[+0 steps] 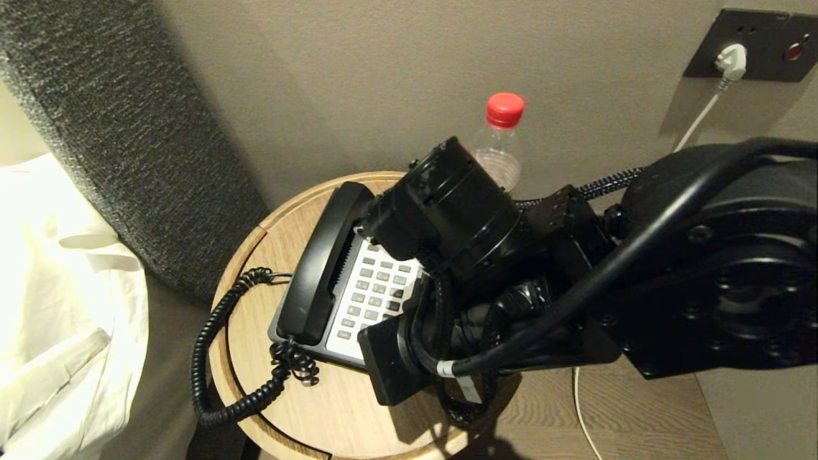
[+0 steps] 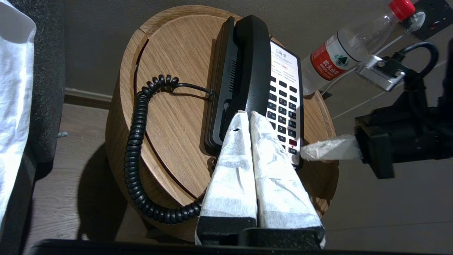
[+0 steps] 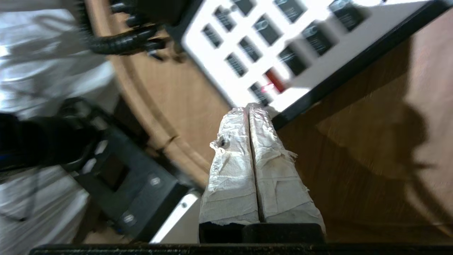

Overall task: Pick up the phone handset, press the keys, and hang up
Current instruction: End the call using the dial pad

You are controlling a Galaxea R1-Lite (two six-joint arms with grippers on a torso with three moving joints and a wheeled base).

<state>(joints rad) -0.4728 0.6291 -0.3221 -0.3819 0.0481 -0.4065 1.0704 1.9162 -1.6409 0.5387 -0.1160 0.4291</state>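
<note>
Item: we are holding our right gripper clenched, empty, at the keys' corner; left gripper clenched, empty, near the cradled phone handset.

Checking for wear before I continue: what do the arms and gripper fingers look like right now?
The right arm is bulky black housing with black cables, one braided, and a white tag. The right gripper and left gripper each have tapered fingers wrapped in white, wrinkled tape, frayed with a small tear, on black mounts.

bottle red label, print unreadable
</note>
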